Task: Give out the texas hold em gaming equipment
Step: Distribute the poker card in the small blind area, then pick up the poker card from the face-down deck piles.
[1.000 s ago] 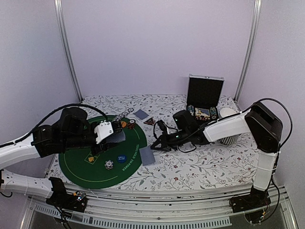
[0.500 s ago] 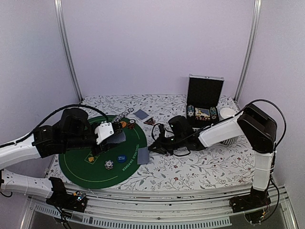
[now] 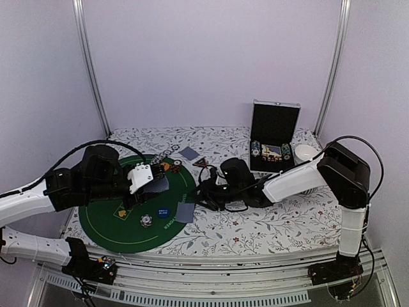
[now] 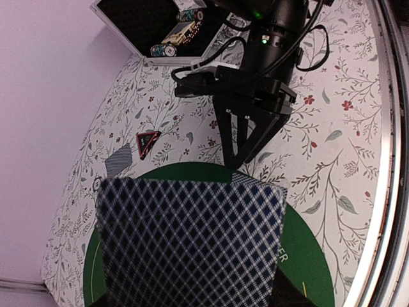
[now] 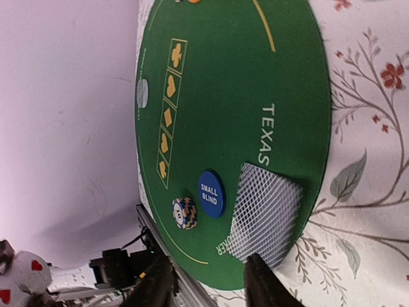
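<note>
On the mat's right rim lies the card, face down and flat, its near corner at the green edge or just over it, hard to call which. Just left of it sits the blue disc, and the chip is tucked against the disc's near-left side.

Right hand: released, fingers apart, nothing between them. It hangs low, just right of the card, and one finger is right at the card's corner. Touching or not, I can't tell.

That corner looks like the danger. A low pull-back could let the finger snag the card and drag it onto the tabletop, or flip it face up. A sweep to the left could shove it into the disc and chip. A lift before any sideways move looks safer.

Further left, the left hand is grasping the deck above the mat. Its fingers are hidden behind the cards in its own view, so I can't judge how firm the hold is, and a slack grip would spill cards across the mat.
</note>
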Motion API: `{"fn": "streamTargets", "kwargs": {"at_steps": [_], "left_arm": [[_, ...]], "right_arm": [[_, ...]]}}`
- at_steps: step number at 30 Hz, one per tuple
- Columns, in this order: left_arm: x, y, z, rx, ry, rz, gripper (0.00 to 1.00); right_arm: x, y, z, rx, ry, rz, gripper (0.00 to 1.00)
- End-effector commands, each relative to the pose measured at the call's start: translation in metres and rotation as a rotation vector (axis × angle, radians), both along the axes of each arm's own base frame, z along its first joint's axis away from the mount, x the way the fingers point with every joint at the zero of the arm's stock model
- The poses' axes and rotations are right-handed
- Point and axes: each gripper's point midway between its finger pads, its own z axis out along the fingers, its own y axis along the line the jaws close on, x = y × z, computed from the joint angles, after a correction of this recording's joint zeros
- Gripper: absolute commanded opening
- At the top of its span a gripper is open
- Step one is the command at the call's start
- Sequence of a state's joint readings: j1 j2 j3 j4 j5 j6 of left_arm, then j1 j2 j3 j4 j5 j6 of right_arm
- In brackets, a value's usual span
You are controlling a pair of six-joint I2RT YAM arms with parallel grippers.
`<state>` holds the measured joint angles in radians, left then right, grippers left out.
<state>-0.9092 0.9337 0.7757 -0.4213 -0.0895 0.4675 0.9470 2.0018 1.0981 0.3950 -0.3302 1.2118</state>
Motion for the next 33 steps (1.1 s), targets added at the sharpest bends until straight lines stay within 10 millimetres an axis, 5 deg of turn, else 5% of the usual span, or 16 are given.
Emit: {"fn": "streamTargets", "kwargs": {"at_steps": [1, 5, 8, 11, 15, 18, 33], "left_arm": [[0.002, -0.001, 0.009, -0.037, -0.024, -0.002, 0.48], [0.001, -0.001, 0.01, -0.042, -0.025, -0.01, 0.48], [-0.001, -0.003, 0.01, -0.045, -0.024, -0.024, 0.48], [-0.003, -0.005, 0.012, -0.051, -0.027, -0.046, 0.48], [-0.004, -0.006, 0.012, -0.049, -0.029, -0.054, 0.48], [-0.003, -0.008, 0.012, -0.051, -0.027, -0.058, 0.48], [-0.004, -0.012, 0.011, -0.063, -0.022, -0.069, 0.48]], "right_arm": [[0.006, 0.001, 0.018, 0.02, -0.064, -0.003, 0.52], [0.012, -0.001, 0.067, -0.046, -0.281, 0.061, 0.71], [0.009, -0.002, 0.128, -0.069, -0.566, 0.182, 0.86], [-0.006, -0.006, 0.174, -0.032, -0.787, 0.296, 0.95], [-0.045, 0.0, 0.208, 0.116, -0.926, 0.499, 0.96], [-0.057, 0.008, 0.214, 0.168, -0.961, 0.566, 0.96], [-0.067, 0.053, 0.177, 0.199, -0.884, 0.681, 0.95]]}}
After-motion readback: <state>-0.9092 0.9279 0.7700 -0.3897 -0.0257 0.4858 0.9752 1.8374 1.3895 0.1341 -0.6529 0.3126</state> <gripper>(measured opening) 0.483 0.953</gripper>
